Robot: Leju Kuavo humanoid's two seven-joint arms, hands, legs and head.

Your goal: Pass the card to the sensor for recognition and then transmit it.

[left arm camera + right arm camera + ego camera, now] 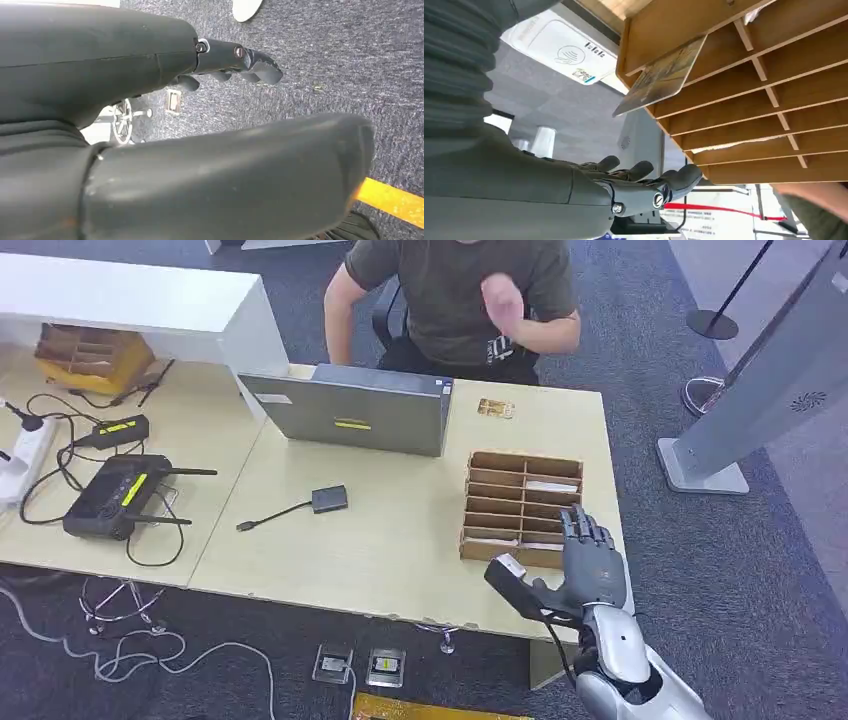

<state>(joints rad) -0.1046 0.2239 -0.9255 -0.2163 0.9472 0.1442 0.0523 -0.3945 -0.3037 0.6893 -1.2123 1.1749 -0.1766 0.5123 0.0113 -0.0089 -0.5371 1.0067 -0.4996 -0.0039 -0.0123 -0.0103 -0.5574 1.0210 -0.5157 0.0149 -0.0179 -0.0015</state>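
Several cards wait in the wooden rack.
Left hand [240,62] hangs over the floor, holding nothing, fingers nearly straight. Cables [60,455], a laptop [350,415] and a small sensor [329,499] sit on the desk [400,550]. Right hand [590,560] is spread by the rack [520,505]; one card [661,75] pokes out and could slip if bumped.

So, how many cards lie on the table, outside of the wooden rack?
1: a gold card near the far edge of the table, beside the laptop. The rack holds others, partly hidden.
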